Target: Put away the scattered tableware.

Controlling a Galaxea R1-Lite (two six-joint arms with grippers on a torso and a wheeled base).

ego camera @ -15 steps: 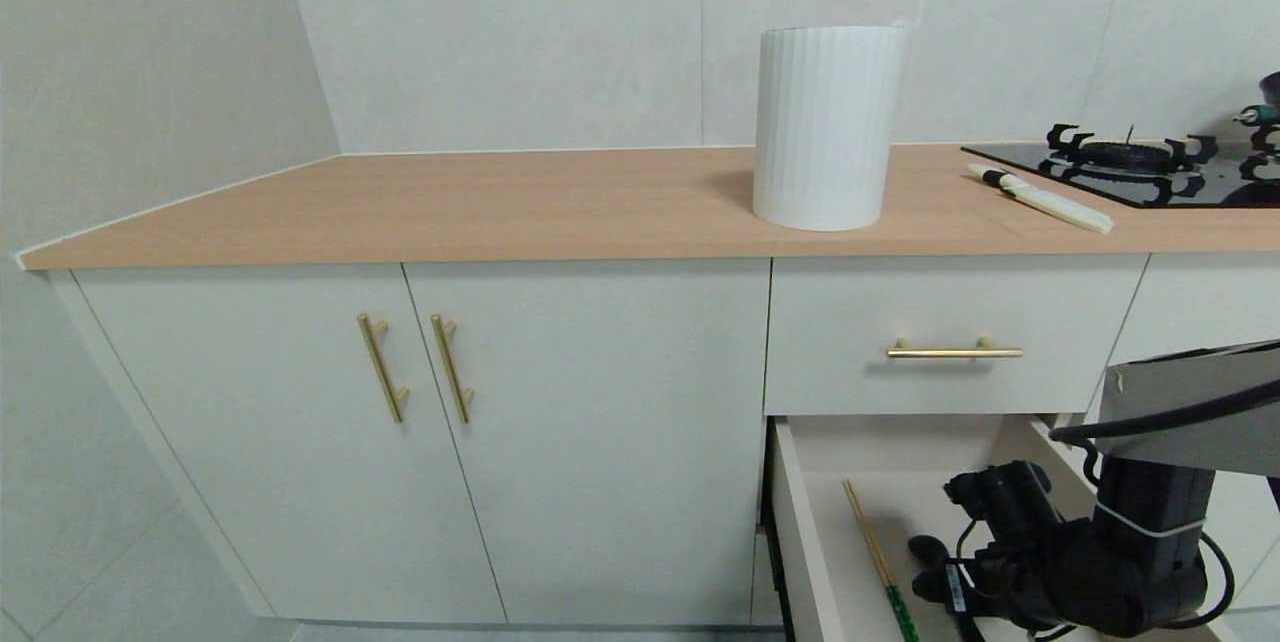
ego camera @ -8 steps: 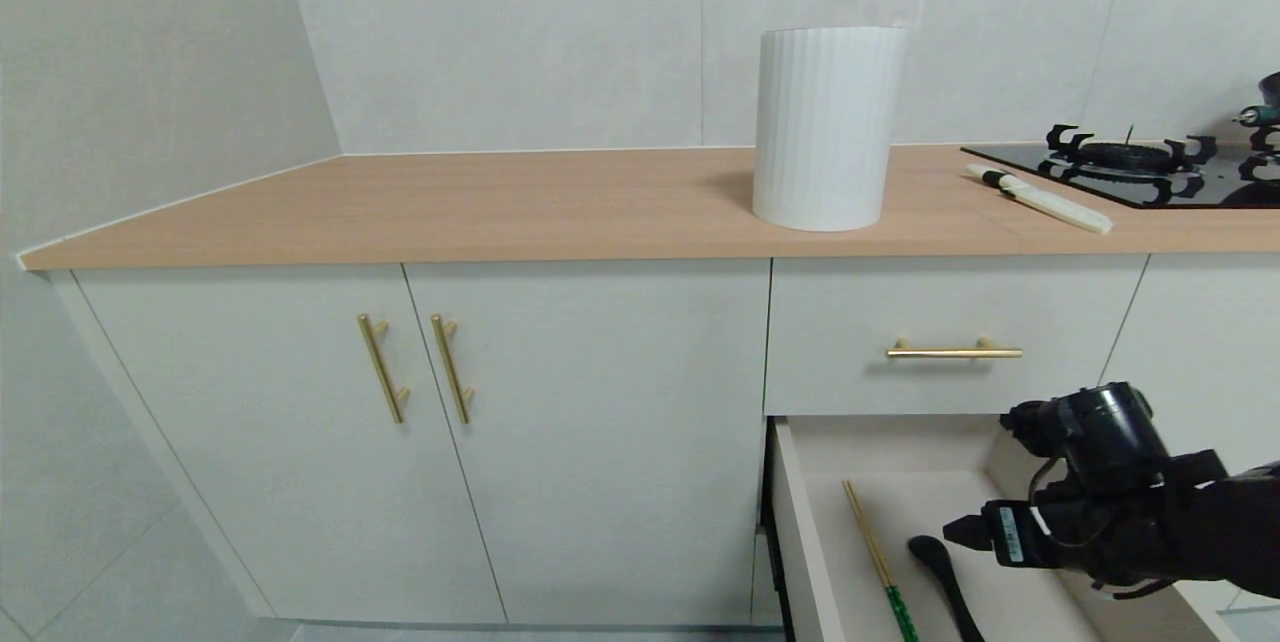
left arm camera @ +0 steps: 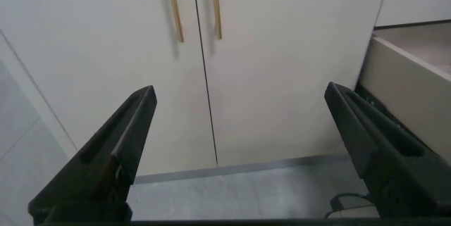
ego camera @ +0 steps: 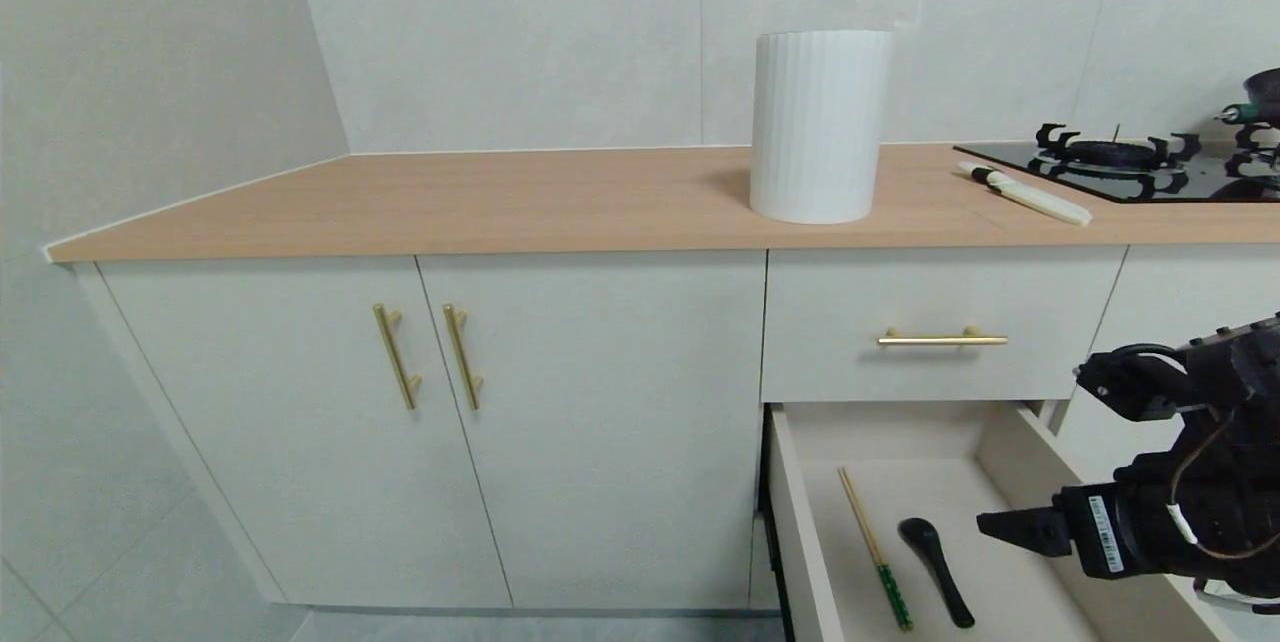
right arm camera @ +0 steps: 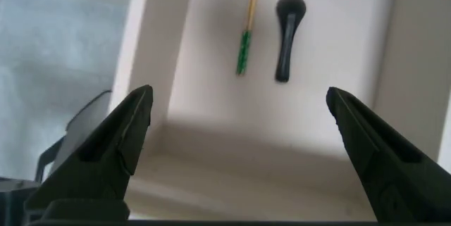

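The countertop (ego camera: 500, 202) looks matt wood, wall tiles (ego camera: 520, 32) glossy, drawer handle (ego camera: 942, 339) shiny gold metal, spoon (ego camera: 938, 572) matt black.

A white ribbed canister (ego camera: 820, 127) stands on the wooden countertop (ego camera: 500, 202) (gas hob (ego camera: 1100, 158) farther right).

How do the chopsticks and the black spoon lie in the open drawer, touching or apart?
Apart. The right wrist view shows bare drawer floor between the chopsticks and the black spoon.
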